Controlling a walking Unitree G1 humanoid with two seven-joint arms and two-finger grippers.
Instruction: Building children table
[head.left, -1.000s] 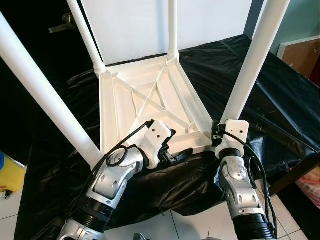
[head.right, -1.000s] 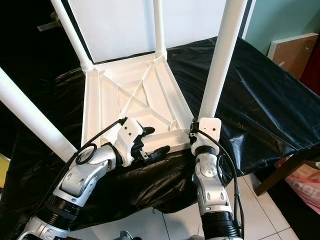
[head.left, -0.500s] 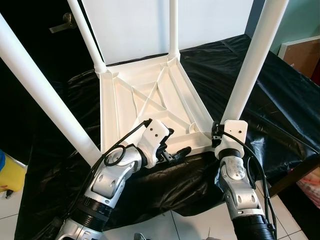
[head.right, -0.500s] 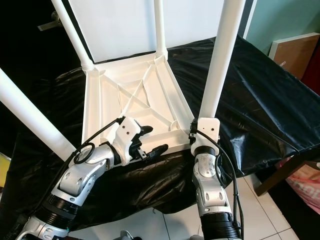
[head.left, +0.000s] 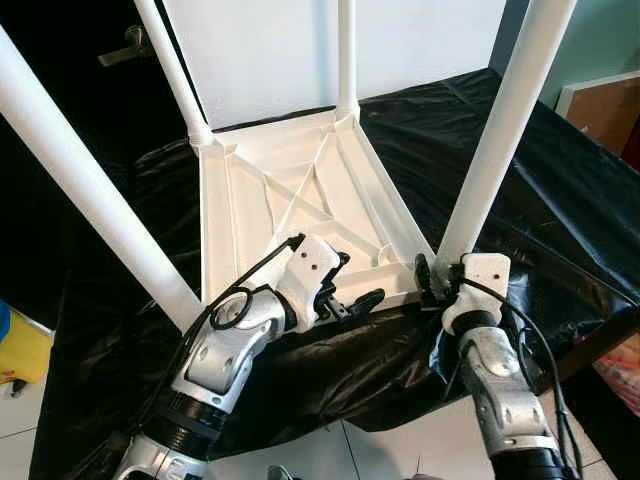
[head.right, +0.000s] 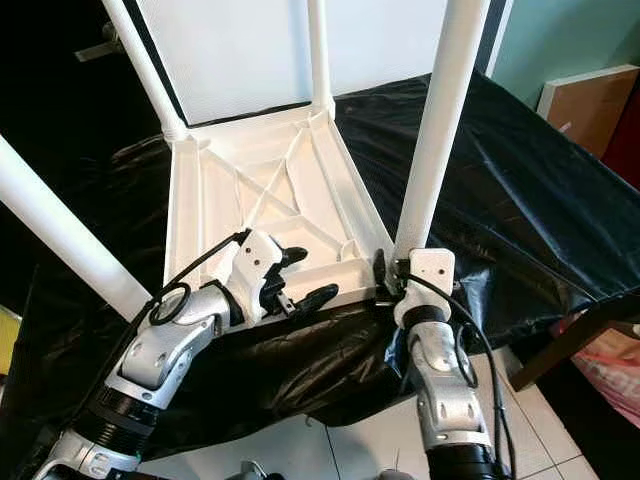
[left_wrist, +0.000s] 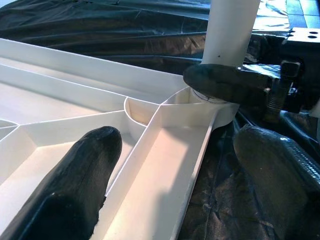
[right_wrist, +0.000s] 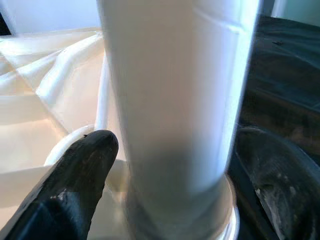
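A white children's table lies upside down on a black cloth, its legs pointing up. My right gripper is at the base of the near right leg, one finger on each side and close against it. In the right wrist view that leg stands between the black fingers. My left gripper is open at the table's near rim. One finger is inside the ribbed underside and the other is outside over the cloth.
The near left leg slants up past my left arm. Two far legs rise in front of a white panel. White floor tiles lie below the cloth's edge. A yellow object sits far left and a brown board far right.
My right wrist has swung to the right and turned around the base of the near right leg. The left gripper has barely moved.
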